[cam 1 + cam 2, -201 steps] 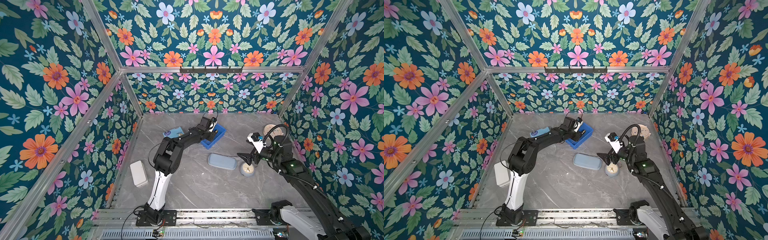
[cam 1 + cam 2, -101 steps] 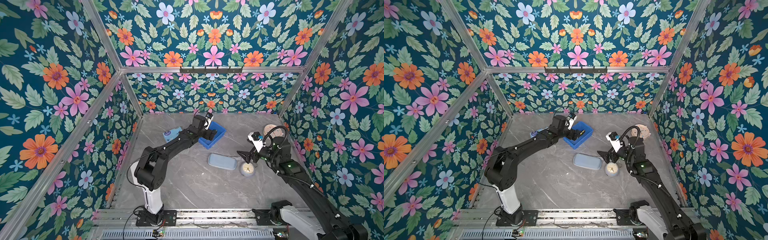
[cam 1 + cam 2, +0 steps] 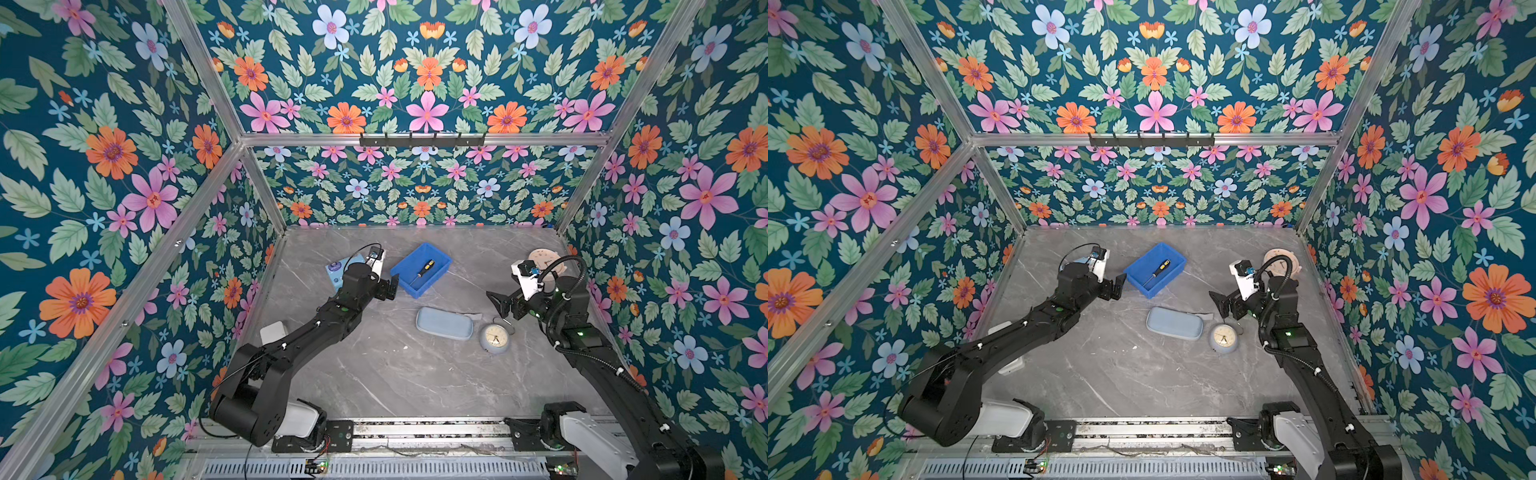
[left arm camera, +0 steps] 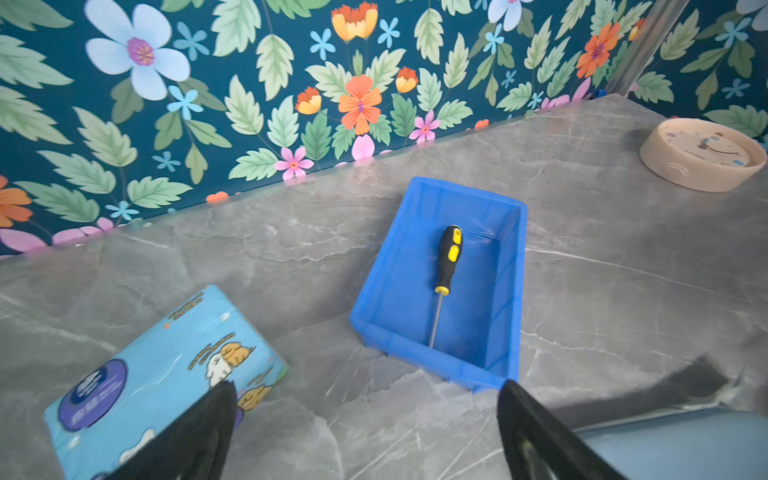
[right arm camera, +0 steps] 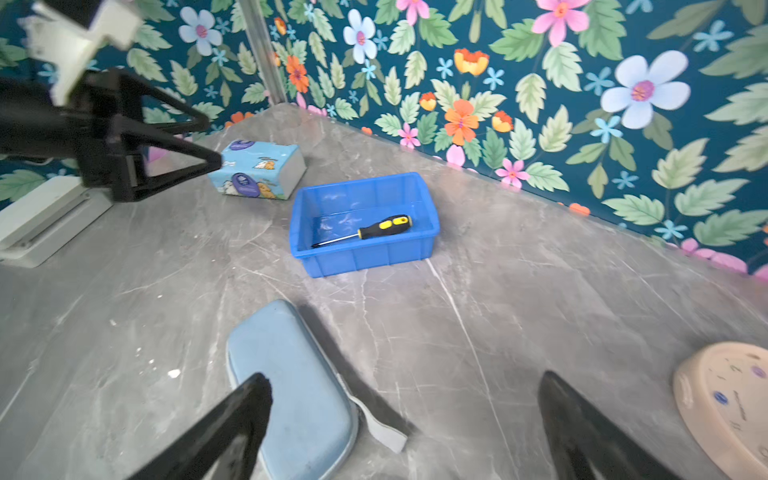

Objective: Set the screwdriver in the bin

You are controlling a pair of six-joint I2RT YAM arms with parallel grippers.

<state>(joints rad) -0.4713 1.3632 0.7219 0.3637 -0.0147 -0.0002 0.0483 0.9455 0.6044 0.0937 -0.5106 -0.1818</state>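
Observation:
The screwdriver, black handle with yellow accents, lies loose on the floor of the blue bin at the back middle of the table. The left wrist view shows the screwdriver flat in the bin, beyond my left gripper. In both top views that left gripper hangs open and empty just off the bin's near left corner. My right gripper stands open and empty just behind the small clock, apart from the bin and the screwdriver.
A pale blue rounded case and a small grey-blue clock lie in front of the bin. A beige round clock sits at the back right. A tissue pack and a white box are on the left, partly behind the left arm.
My left gripper has opened and drawn back out of the bin toward the front left, leaving the screwdriver lying inside. The right arm has barely moved.

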